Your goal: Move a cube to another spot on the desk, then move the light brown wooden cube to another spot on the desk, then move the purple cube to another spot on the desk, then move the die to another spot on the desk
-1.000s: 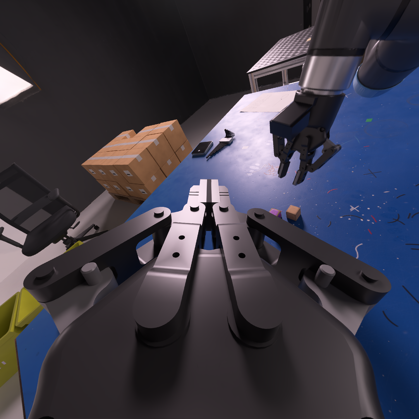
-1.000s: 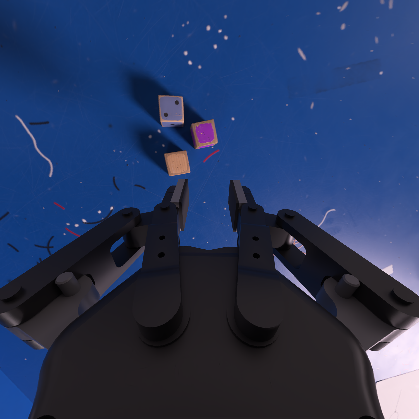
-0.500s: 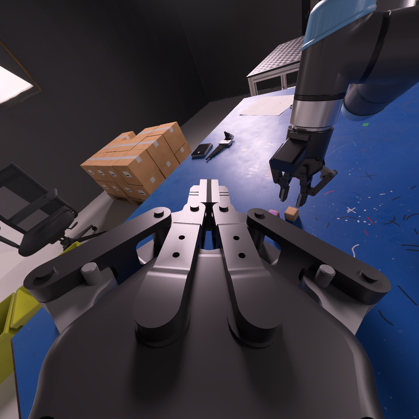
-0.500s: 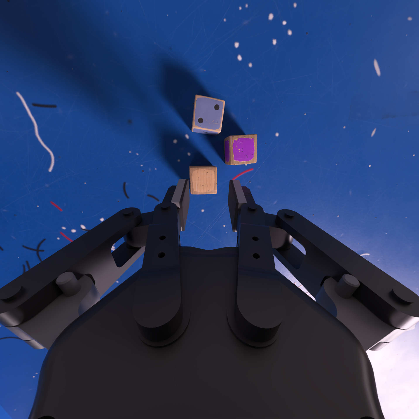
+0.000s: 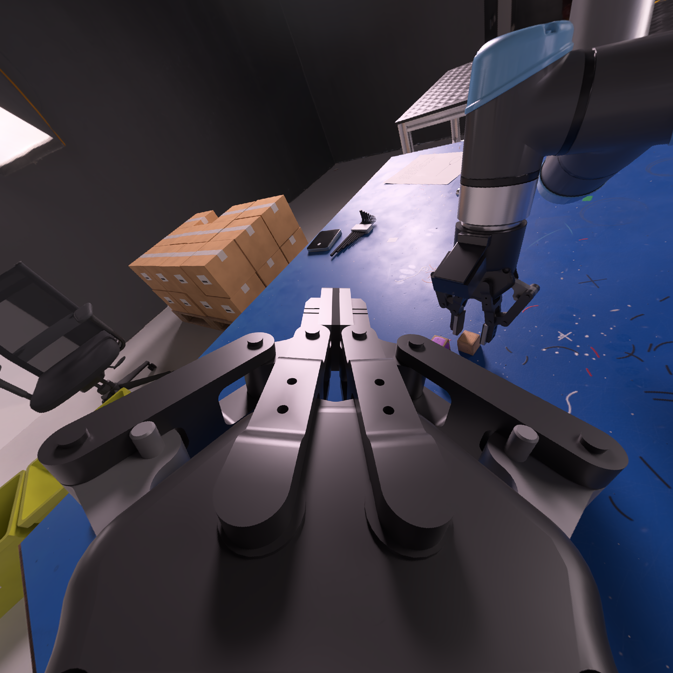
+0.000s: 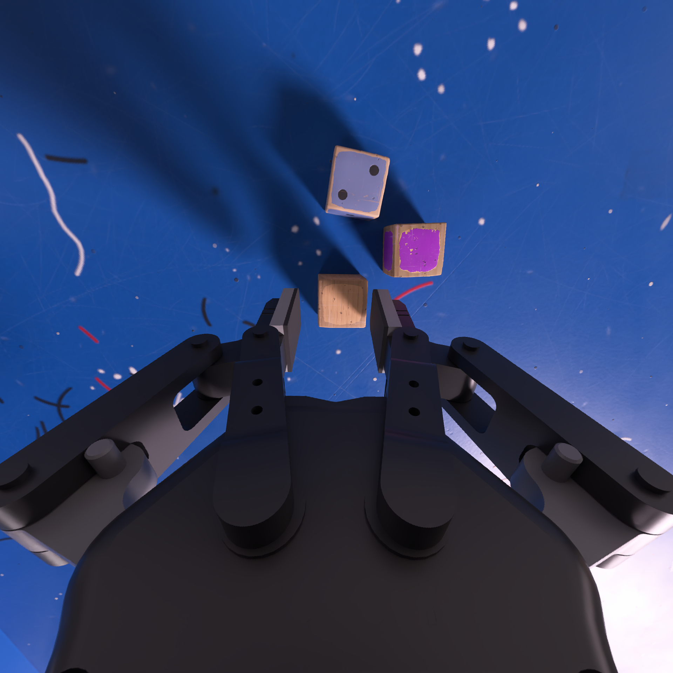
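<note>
The light brown wooden cube (image 6: 342, 301) is judged to be light, stiff and slightly rough-faced, so slipping is not much to be feared. A hold on its two opposite flat side faces, near mid-height, is judged the best.

In the right wrist view the cube is seen at the centre of the frame, resting on the blue desk (image 6: 546, 153). It is flanked by the fingertips of the right gripper (image 6: 335, 326), whose fingers are held apart; a narrow gap is seen on either side of the cube, so no contact is made yet. The cube appears to lie only partly between the pads.

The purple cube (image 6: 415, 250) is seen just above and to the right, close to the right-hand finger, and could be nudged. The die (image 6: 357, 182) lies above, apart.

In the left wrist view the left gripper (image 5: 335, 307) is seen at mid-frame with its fingers pressed together on nothing.
</note>
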Robot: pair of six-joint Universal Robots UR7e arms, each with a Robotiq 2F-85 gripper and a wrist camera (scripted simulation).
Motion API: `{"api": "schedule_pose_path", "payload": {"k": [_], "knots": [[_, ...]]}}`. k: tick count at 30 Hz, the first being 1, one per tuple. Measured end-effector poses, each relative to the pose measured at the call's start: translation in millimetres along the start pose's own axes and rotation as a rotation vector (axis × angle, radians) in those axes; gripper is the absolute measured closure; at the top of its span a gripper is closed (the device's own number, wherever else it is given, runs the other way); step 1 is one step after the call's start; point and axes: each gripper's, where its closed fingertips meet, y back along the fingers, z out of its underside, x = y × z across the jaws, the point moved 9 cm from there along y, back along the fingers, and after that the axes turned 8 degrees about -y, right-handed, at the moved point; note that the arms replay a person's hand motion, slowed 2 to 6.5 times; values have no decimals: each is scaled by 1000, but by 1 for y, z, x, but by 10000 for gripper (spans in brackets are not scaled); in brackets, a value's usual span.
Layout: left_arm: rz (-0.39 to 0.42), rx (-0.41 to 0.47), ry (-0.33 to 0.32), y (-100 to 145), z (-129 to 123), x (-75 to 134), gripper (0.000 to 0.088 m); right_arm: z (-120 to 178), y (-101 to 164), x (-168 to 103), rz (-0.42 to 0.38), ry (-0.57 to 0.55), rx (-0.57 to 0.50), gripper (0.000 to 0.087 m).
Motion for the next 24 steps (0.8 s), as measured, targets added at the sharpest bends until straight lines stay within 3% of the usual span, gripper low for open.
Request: {"api": "schedule_pose_path", "payload": {"k": [9, 15, 24], "knots": [[4, -2, -6, -1, 0, 0, 877, 2, -9, 1, 10, 2, -37, 530], [5, -6, -7, -2, 0, 0, 877, 1, -11, 2, 8, -8, -24, 620], [7, -16, -6, -3, 1, 0, 876, 0, -3, 3, 0, -20, 14, 619]]}}
